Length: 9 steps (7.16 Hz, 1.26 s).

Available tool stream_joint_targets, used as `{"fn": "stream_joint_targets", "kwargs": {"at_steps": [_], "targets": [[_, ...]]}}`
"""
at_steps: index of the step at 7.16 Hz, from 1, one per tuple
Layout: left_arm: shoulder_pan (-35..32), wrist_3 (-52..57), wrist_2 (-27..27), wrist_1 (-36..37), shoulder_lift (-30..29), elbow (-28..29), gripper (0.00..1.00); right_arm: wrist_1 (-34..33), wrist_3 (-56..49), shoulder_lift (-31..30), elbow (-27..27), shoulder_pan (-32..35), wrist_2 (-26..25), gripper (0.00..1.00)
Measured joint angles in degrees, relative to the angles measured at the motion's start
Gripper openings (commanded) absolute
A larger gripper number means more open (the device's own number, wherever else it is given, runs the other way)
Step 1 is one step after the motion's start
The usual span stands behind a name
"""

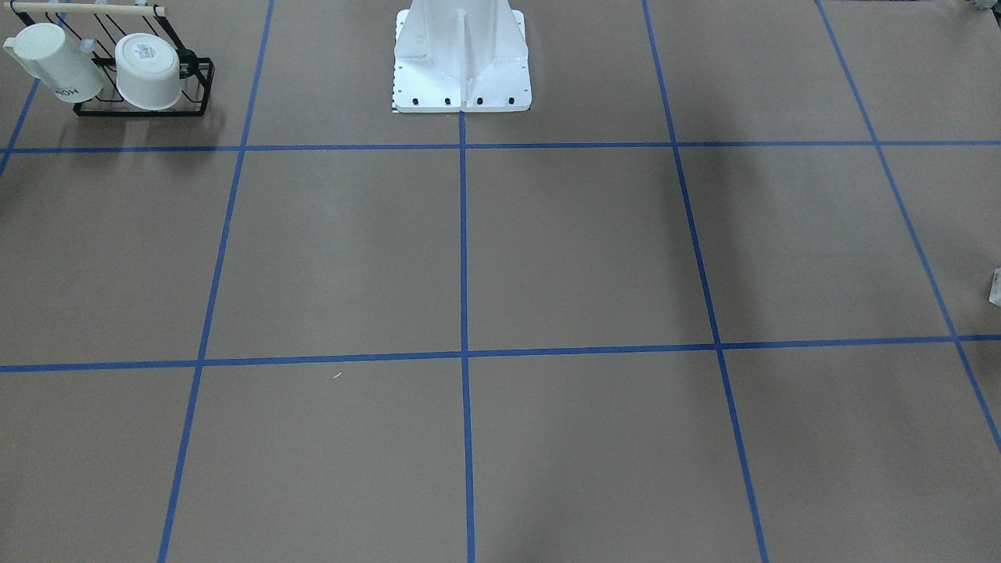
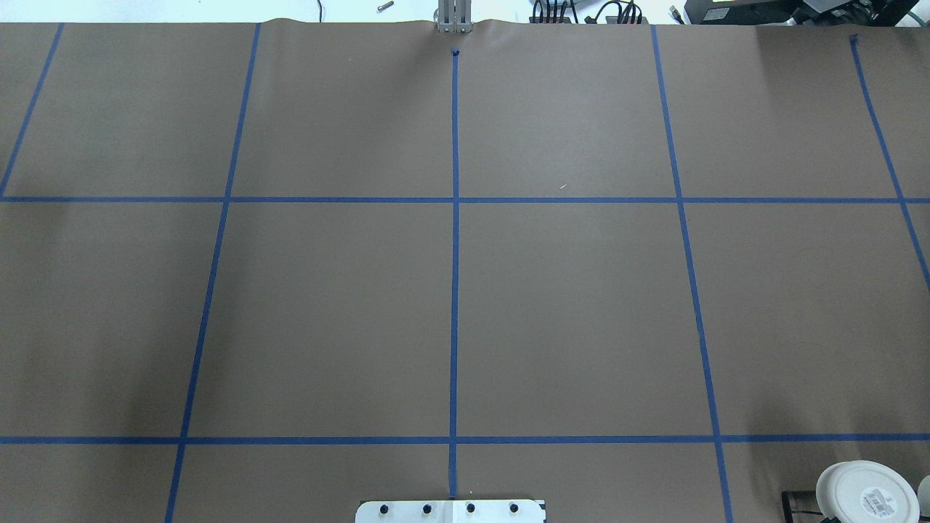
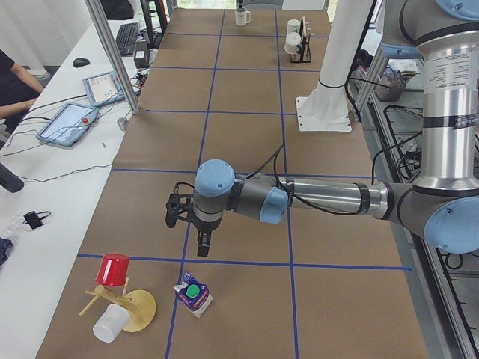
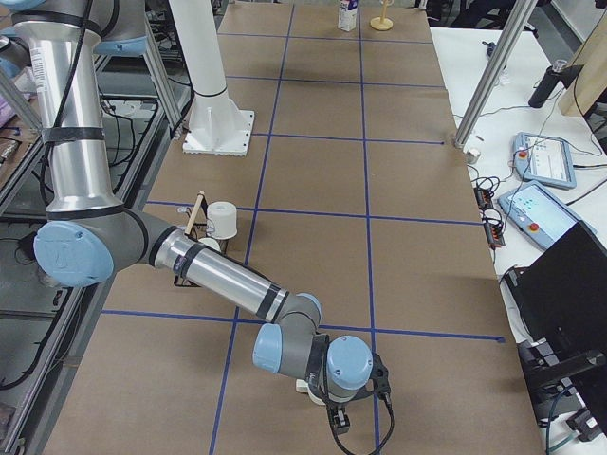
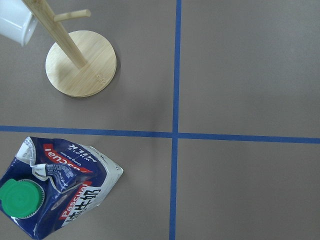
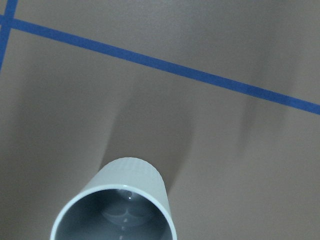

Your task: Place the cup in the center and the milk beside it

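Note:
The milk (image 5: 55, 192), a dark blue and white carton with a green cap and a dented top, sits at the lower left of the left wrist view. In the exterior left view it stands (image 3: 194, 293) just below my left gripper (image 3: 187, 224), which hovers above the table and apart from it. The cup (image 6: 115, 210), white with a grey inside, fills the bottom of the right wrist view. My right gripper (image 4: 339, 422) hangs close beside the cup (image 4: 305, 386). I cannot tell whether either gripper is open or shut. The center (image 2: 455, 200) tape crossing is bare.
A wooden mug tree (image 5: 80, 62) with a red cup (image 3: 114, 269) and a white cup (image 3: 111, 323) stands next to the milk. A black rack (image 1: 145, 105) with two white mugs stands near the robot base (image 1: 461, 70). Tablets lie on the operators' side table (image 3: 71, 120).

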Motion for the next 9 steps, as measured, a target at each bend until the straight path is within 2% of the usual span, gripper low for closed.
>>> {"fn": "stream_joint_targets", "kwargs": {"at_steps": [5,6,7,8,9], "targets": [[0.0,0.0,0.1,0.0,-0.1,0.3,0.98,1.2,0.1,0.3,-2.8,-0.5,1.1,1.0],[0.0,0.0,0.1,0.0,-0.1,0.3,0.98,1.2,0.2,0.5,-3.6,-0.8,1.8,0.92],[0.0,0.1,0.1,0.0,-0.1,0.4,0.98,1.3,0.2,0.8,-4.2,-1.0,2.6,0.43],[0.0,0.1,0.1,0.0,-0.1,0.4,0.98,1.3,0.2,1.0,-4.6,-1.2,2.9,0.0],[0.0,0.1,0.1,0.0,-0.1,0.4,0.98,1.2,0.2,1.1,-4.8,-1.3,3.1,0.0]]}}
